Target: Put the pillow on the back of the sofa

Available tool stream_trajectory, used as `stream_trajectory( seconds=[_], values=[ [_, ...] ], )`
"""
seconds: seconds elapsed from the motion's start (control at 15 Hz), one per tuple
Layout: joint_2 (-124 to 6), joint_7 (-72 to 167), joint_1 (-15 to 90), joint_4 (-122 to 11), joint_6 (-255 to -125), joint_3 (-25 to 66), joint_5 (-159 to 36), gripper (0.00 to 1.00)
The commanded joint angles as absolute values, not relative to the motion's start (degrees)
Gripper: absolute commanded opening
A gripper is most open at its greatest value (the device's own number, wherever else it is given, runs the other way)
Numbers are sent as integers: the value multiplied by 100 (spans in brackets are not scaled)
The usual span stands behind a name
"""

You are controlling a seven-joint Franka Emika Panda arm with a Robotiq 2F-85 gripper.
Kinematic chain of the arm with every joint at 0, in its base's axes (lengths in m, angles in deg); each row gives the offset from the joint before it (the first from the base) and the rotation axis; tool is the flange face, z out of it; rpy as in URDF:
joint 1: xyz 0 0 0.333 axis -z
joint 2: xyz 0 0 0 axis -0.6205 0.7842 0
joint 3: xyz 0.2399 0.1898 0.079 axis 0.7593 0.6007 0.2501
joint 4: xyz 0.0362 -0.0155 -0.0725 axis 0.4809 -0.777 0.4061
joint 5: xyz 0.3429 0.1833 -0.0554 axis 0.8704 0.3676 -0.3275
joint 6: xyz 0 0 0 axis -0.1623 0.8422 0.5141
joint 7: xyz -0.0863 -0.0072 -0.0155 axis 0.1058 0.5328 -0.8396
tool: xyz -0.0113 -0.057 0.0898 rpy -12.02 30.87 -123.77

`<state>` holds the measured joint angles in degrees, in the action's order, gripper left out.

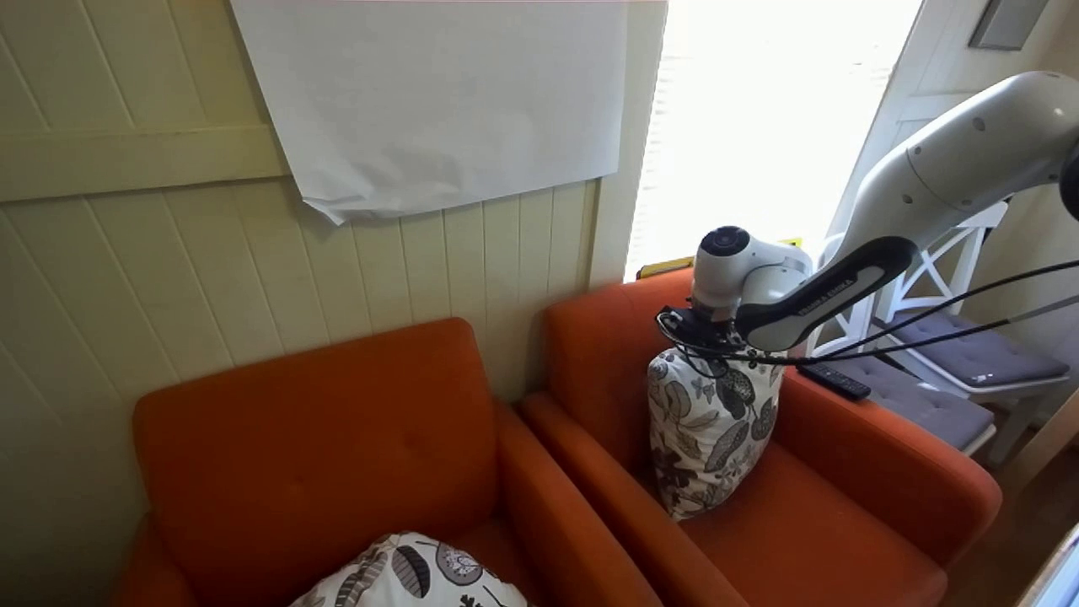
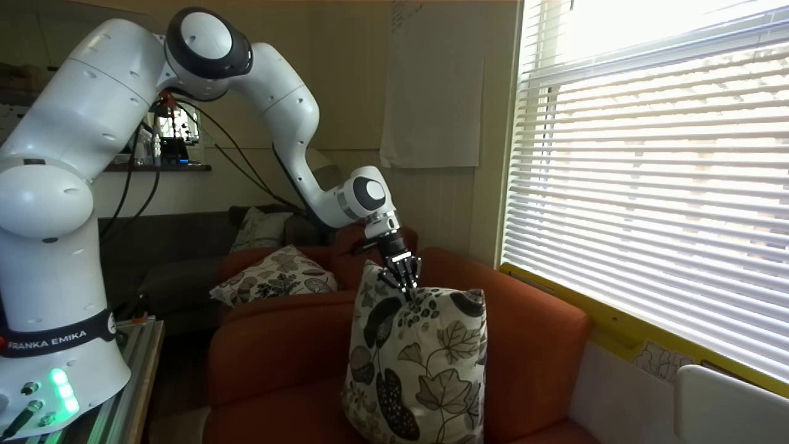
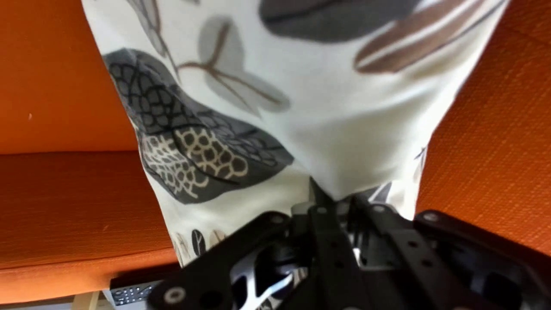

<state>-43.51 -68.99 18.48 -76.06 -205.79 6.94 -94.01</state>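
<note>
Pinching the pillow (image 2: 419, 370): pincer (image 3: 338, 201), with 2nd pillow (image 2: 280, 275) in both exterior views only.

Gripper (image 2: 407, 290): pinches the top edge of the pillow (image 2: 419, 364).
Pillow: stands upright in the orange sofa (image 2: 530, 345), white with dark leaves.
Second leafy pillow (image 2: 280, 275): lies farther back.
Window (image 2: 666, 28): bright, with white blinds (image 2: 641, 203).

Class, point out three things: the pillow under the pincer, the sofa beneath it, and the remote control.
Pillow (image 2: 416, 364), in an exterior view: broad leaf-printed face.
Sofa (image 1: 830, 514), in an exterior view: bare seat.
Remote control (image 1: 834, 381), in an exterior view: upper face.
</note>
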Motion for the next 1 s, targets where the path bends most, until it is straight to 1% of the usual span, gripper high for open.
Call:
stream_trajectory(
  seconds=[0.0, 0.33, 0.47, 0.93],
  values=[
    [-4504, -6453, 2325, -7476, -20279, 1240, -8803, 0],
    [-4927, -5593, 2967, -7060, -19967, 1864, -7155, 1],
    [-5087, -5449, 3068, -6816, -19925, 2027, -6611, 1],
    [-5409, -5490, 2997, -5987, -20088, 2253, -5920, 1]
  ],
)
